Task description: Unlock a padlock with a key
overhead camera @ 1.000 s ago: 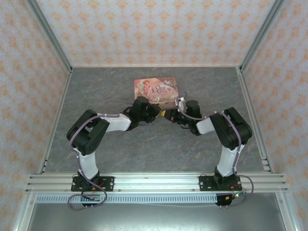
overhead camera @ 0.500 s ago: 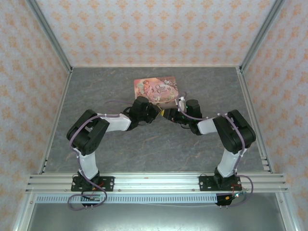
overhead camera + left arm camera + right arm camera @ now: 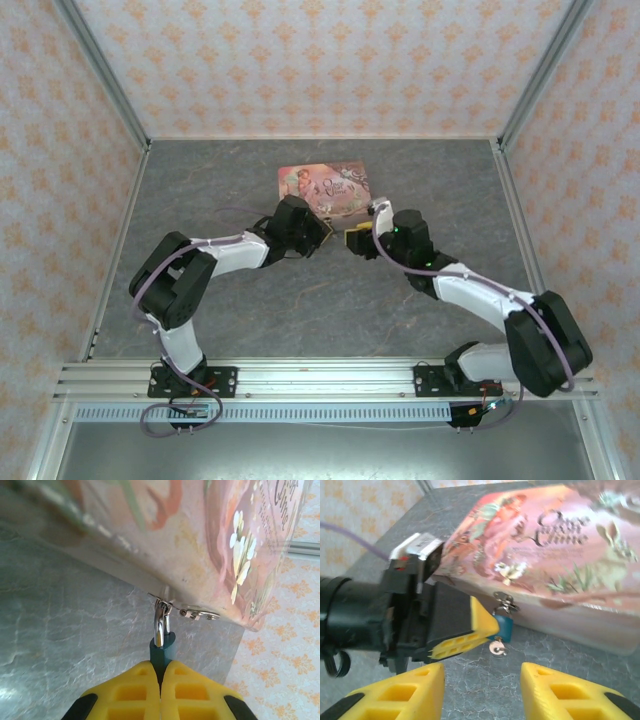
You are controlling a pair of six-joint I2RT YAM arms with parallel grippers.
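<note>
Right now my left gripper (image 3: 161, 669) is pinched together on the padlock (image 3: 162, 649), whose shackle (image 3: 159, 624) is hooked through the clasp on the front of the pink box (image 3: 210, 540). My right gripper (image 3: 482, 682) hangs with its jaws wide apart and nothing between them, just short of the key (image 3: 496, 648), which seems to sit in the bottom of the padlock with its head dangling. The key is tiny and thin, so I judge that closing off-centre could knock it loose onto the table (image 3: 530, 645) or bend it. If I twist it hard, the smooth padlock may turn in my left grip, or the shackle may drag the box along.
</note>
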